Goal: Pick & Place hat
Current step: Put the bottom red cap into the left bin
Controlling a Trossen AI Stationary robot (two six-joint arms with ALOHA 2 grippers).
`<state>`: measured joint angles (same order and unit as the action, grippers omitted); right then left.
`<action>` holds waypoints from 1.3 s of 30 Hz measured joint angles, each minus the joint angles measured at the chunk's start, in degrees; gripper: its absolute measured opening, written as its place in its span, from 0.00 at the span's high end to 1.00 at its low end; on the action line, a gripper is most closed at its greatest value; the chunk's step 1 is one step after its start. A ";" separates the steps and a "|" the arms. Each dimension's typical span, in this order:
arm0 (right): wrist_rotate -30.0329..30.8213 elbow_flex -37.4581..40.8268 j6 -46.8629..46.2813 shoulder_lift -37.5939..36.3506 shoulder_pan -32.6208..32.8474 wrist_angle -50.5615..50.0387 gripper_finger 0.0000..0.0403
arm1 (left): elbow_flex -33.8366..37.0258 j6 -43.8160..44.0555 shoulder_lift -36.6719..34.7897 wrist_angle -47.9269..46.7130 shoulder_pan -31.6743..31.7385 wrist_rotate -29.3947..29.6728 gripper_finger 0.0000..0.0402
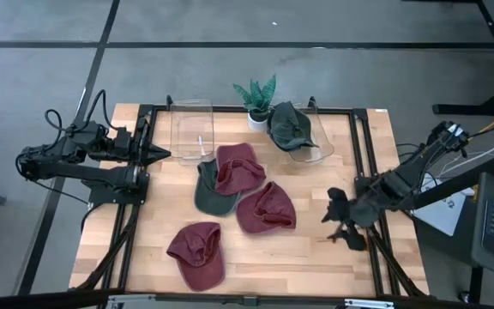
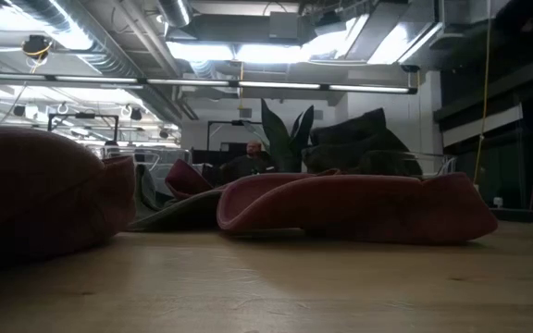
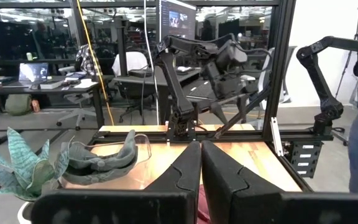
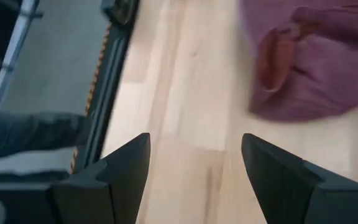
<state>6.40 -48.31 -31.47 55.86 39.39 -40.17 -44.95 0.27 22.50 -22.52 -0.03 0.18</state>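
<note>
Seen from above, we find the light wooden slatted worktop [image 1: 307,249] carrying three maroon fabric caps and one dark green one: a maroon cap near the front edge [image 1: 198,253], a maroon cap at the centre [image 1: 267,208], and a maroon cap [image 1: 237,167] overlapping the dark green cap [image 1: 209,190] beside it. Another dark green fabric cap [image 1: 290,125] lies in the right clear plastic bin [image 1: 322,148], next to the left clear plastic bin [image 1: 192,129] and a small potted plant with striped green leaves [image 1: 256,96]. We see the right tool [image 1: 340,219] above bare wood near the worktop's right edge, fingers [image 4: 124,167] spread wide and holding nothing, the central maroon cap just beside it. The left tool [image 1: 163,154] waits at the left edge, pinched narrow and empty.
</note>
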 joint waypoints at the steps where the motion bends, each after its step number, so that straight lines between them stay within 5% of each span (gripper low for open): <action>1: -0.20 0.00 0.04 0.10 1.40 0.01 0.37 | 0.00 0.02 0.00 0.00 0.02 -0.02 0.97; 10: 0.26 0.00 7.42 -1.86 11.46 -0.27 0.37 | 0.00 0.01 0.00 0.00 0.02 0.00 0.97; 14: 5.13 1.22 10.81 -3.80 12.87 2.09 0.37 | 0.00 0.02 0.00 0.00 0.02 0.00 0.97; 17: 10.24 5.79 14.60 -7.25 12.90 9.98 0.37 | 0.00 0.00 0.00 0.00 0.02 0.00 0.97; 26: 10.55 25.78 16.43 -21.59 13.16 40.17 0.37 | 0.00 0.01 -0.02 0.01 0.00 -0.02 0.97; 39: 15.34 42.74 27.86 -38.54 12.86 54.97 0.37 | 0.00 0.02 0.00 0.00 0.02 -0.02 0.97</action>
<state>21.74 -5.57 -3.61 17.32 52.25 14.80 -44.95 0.30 22.50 -22.52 -0.01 0.16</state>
